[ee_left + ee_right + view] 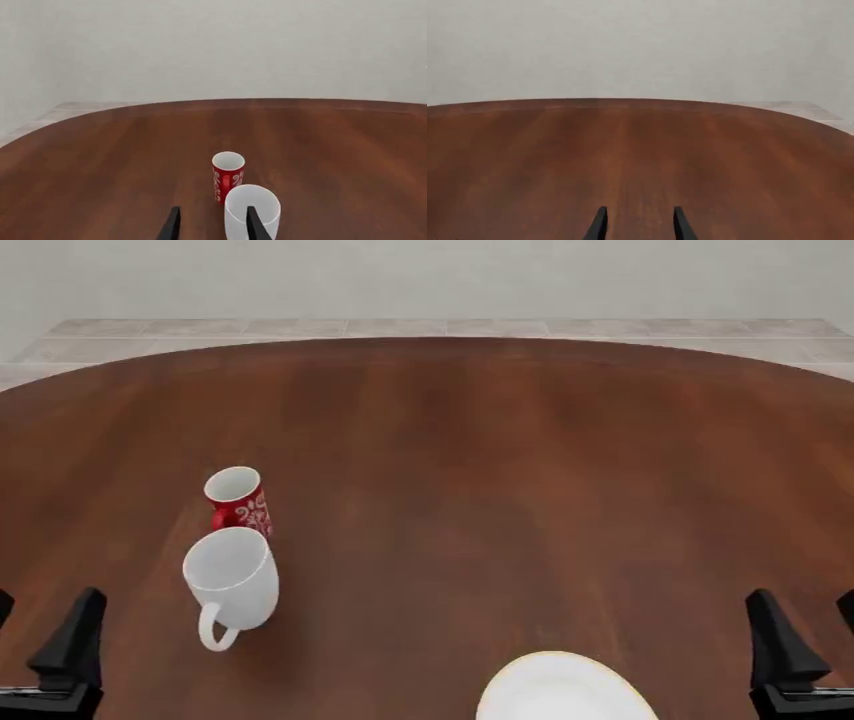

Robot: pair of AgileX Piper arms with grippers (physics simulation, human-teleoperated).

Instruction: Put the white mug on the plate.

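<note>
While both jaws stand spread and empty, white mug (232, 580) sits upright just beside red mug (239, 500) — plate (567, 690) well apart on the surface (507, 460).

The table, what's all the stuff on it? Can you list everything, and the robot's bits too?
white mug: one, plain white, upright at the table's left, handle toward the arms.
red mug: one, red with white pattern, smaller, just behind the white mug.
plate: one, white with a gold rim, near edge, partly cut off.
table: one, brown wood.
left pincer: one, black, open, holding nothing.
right pincer: one, black, open, holding nothing.
</note>
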